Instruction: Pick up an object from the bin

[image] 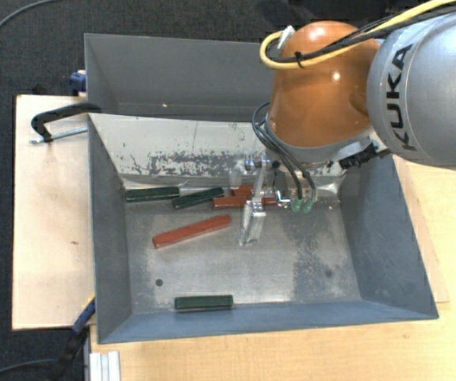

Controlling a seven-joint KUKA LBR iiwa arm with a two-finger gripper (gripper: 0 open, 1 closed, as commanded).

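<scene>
Camera view: gripper point(250, 227) low near ctr of grey bin point(109, 236), tip just right of red flat stick point(192, 232), below red-brown bar point(232, 202); spread or pressed together, can't tell. Nothing seen held. Left of bar, near green stick point(198, 199), then far green stick point(152, 194); dark green bar point(204, 302) at lower edge, well apart.

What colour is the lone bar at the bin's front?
The bar is dark green, camera view.
</scene>
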